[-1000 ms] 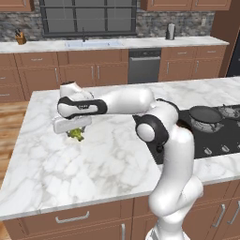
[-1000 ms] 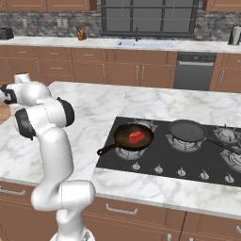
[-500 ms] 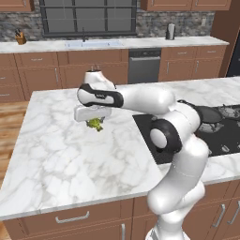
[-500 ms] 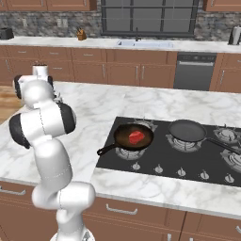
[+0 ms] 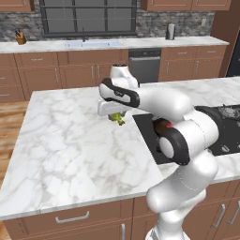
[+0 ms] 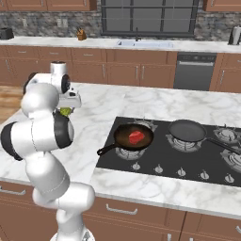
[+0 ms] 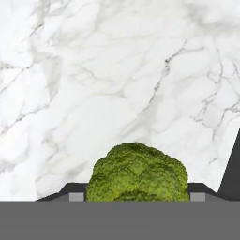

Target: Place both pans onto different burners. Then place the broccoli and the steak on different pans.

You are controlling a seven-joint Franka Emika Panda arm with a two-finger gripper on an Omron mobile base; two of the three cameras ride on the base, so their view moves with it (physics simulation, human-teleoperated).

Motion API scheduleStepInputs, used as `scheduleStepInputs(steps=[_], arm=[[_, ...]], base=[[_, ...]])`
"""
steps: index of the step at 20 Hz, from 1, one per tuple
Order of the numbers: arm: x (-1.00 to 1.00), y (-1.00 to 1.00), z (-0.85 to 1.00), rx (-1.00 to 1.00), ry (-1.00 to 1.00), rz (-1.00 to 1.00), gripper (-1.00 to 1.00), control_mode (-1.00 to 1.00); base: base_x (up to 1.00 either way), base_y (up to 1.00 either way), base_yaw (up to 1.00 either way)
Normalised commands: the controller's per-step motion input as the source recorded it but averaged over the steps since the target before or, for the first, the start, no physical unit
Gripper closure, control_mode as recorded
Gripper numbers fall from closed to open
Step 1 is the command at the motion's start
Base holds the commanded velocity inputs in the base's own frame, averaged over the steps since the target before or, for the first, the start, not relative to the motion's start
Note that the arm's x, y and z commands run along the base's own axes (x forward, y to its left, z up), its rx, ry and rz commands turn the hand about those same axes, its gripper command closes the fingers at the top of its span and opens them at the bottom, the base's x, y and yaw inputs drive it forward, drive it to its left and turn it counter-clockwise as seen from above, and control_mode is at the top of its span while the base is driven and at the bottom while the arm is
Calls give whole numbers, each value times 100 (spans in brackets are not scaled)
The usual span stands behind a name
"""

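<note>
Between the two dark finger tips of the gripper (image 7: 136, 197) sits the broccoli (image 7: 137, 172), a small bumpy green floret, pressed on both sides by the fingers (image 7: 75, 193) and held clear above the white marble worktop (image 7: 93, 84). From the left base view the same broccoli (image 5: 116, 118) hangs under the white hand, carried above the marble island counter (image 5: 61, 145) and close to the far-left corner of the black glass cooktop (image 5: 145, 133). From the right base view a patch of green (image 6: 65, 111) peeps out beside the arm's dark elbow joint, under the gripper (image 6: 67, 107).

Further along, the black round skillet with the brownish inside (image 6: 134, 137) stands on the front-left burner (image 6: 123, 151), its short handle pointing toward the front left edge of the cooktop (image 6: 108, 162). Inside it lies the steak (image 6: 137, 137), a small bright red irregular chunk, near the middle of the pan. Just to its right the near-black round skillet (image 6: 187, 130) rests on the next burner (image 6: 175, 143), with its handle running off to the right. More grey gas rings with black grates (image 6: 227, 134) stand further right, and a row of small knobs (image 6: 181, 171) lines the front of the glass.

Beyond the island, a long back counter (image 6: 56, 42) runs under a dark window (image 6: 148, 16), with a sink (image 6: 143, 43), brown wooden cabinets (image 6: 127, 73) and a dark dishwasher front (image 6: 190, 73) below it.
</note>
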Motion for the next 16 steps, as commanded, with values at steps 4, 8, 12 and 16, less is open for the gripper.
scheduleStepInputs(steps=[4,8,12,16], arm=[[0,-88,19,0,-1,-4,100,-100],[0,-96,29,0,0,-3,100,-100],[0,-100,25,0,0,-2,100,-100],[0,-100,16,0,0,-2,100,-100]], base=[[0,0,0],[0,0,0],[0,0,0],[0,0,0]])
